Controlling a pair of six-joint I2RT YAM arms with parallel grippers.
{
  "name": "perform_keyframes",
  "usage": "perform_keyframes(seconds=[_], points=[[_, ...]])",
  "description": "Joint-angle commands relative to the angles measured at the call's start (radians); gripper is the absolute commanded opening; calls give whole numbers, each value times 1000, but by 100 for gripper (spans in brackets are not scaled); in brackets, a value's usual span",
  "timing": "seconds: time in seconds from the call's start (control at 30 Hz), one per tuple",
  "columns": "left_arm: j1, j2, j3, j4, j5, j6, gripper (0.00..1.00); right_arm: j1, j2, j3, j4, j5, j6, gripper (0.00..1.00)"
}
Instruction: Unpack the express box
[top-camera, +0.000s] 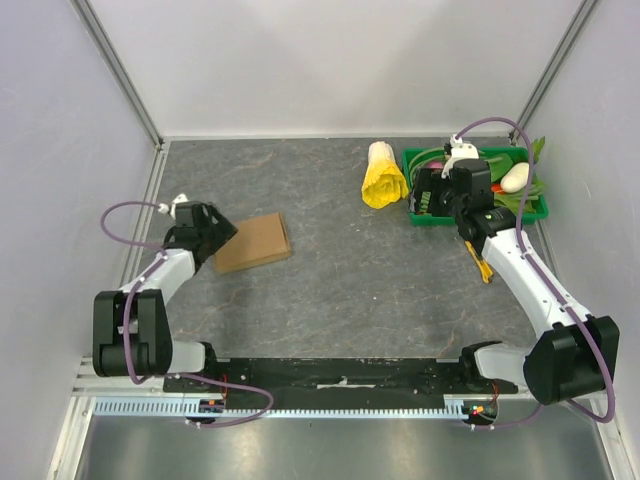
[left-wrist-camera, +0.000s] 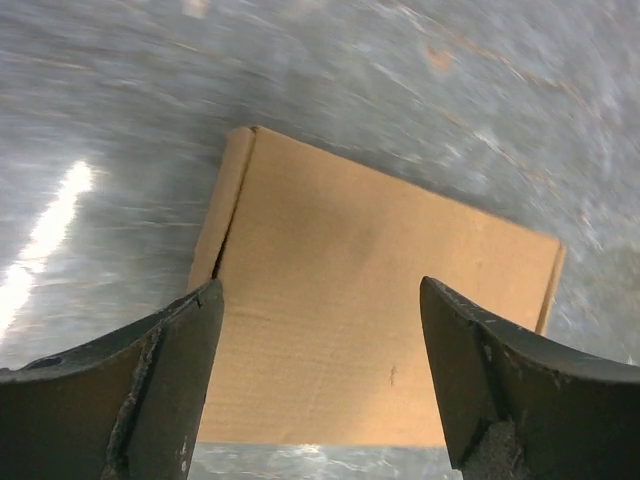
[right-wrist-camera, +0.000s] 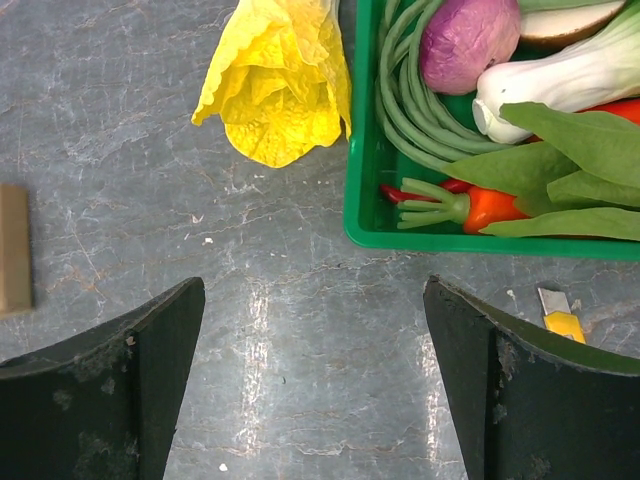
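The express box (top-camera: 253, 242) is a flat brown cardboard mailer lying closed on the grey table, left of centre. It fills the left wrist view (left-wrist-camera: 380, 300), and its edge shows at the far left of the right wrist view (right-wrist-camera: 14, 248). My left gripper (top-camera: 218, 236) is open and empty, with its fingers spread over the box's left end (left-wrist-camera: 320, 285). My right gripper (top-camera: 432, 195) is open and empty. It hangs over bare table (right-wrist-camera: 315, 283) beside the front left corner of the green tray.
A green plastic tray (top-camera: 428, 218) of vegetables stands at the back right (right-wrist-camera: 360, 200). A yellow leafy vegetable (top-camera: 383, 178) lies just left of it (right-wrist-camera: 280, 90). A yellow utility knife (top-camera: 483, 265) lies in front of the tray (right-wrist-camera: 560, 318). Walls enclose the table.
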Motion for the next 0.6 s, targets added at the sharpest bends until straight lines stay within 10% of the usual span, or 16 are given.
perform_keyframes(seconds=[0.0, 0.57], points=[[-146, 26, -32, 53, 76, -6, 85, 3, -20, -7, 38, 18, 7, 98], [-146, -30, 35, 25, -147, 41, 87, 311, 182, -19, 311, -16, -71, 96]])
